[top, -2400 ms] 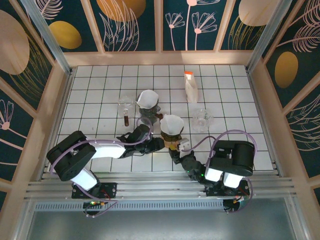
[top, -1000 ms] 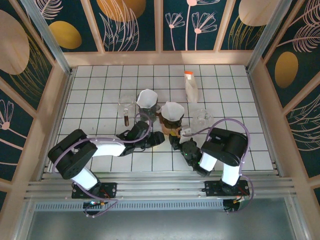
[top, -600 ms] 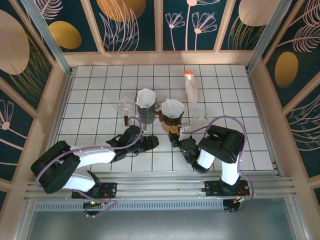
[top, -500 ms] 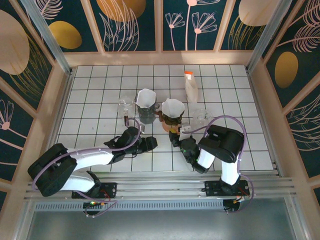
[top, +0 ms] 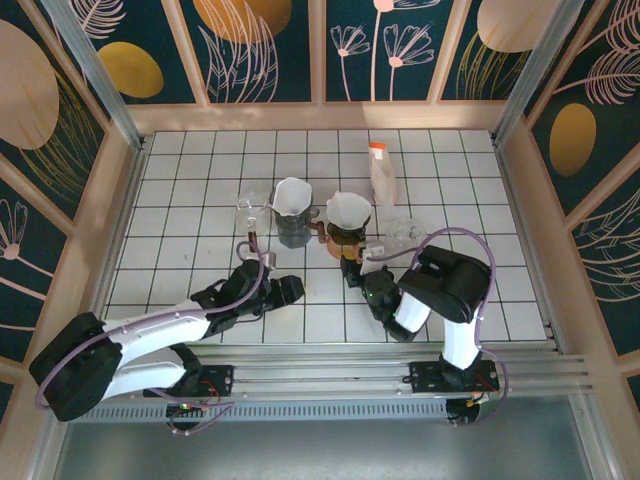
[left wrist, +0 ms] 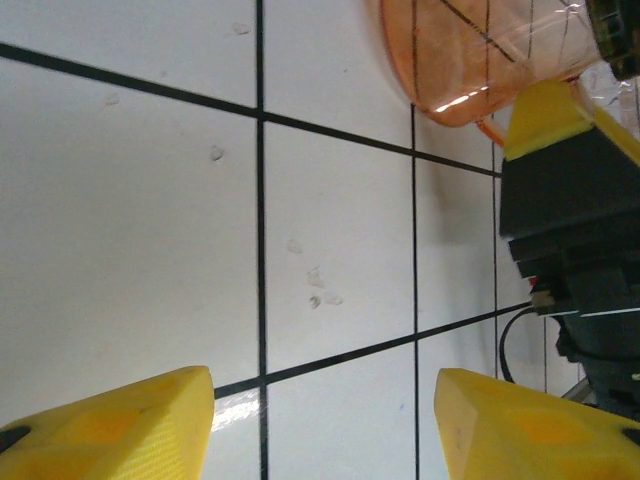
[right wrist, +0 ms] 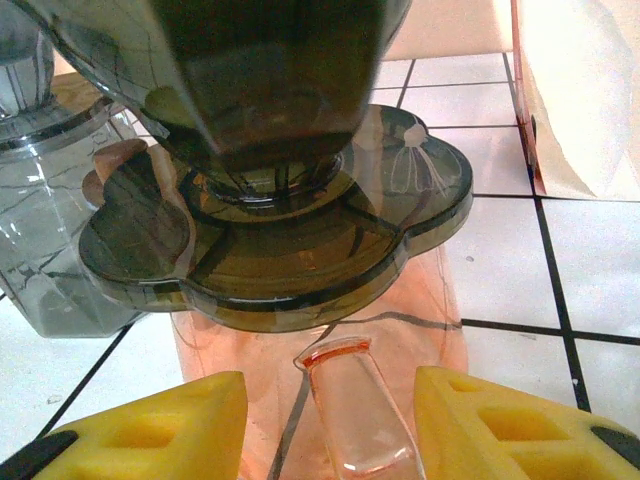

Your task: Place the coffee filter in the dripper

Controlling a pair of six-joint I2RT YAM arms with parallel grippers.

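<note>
Reaches long and low across the table [top: 200, 160] on the left, with left gripper [top: 288, 289] jaws parted over bare tile, gripping nothing. Folds tight on the right, with right gripper [right wrist: 330, 435] jaws half-open astride the handle of the orange cup [right wrist: 430, 330], not pinching it. With the coffee filter [top: 348, 210] seated in the dripper [right wrist: 270, 110] atop that cup.

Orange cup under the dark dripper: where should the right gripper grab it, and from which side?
Grip the handle, coming in low from the near side. It sticks out of the orange cup toward the right gripper, whose open fingers straddle it. The wide base of the dark dripper overhangs the cup's rim, so a top or rim grasp looks blocked.
</note>
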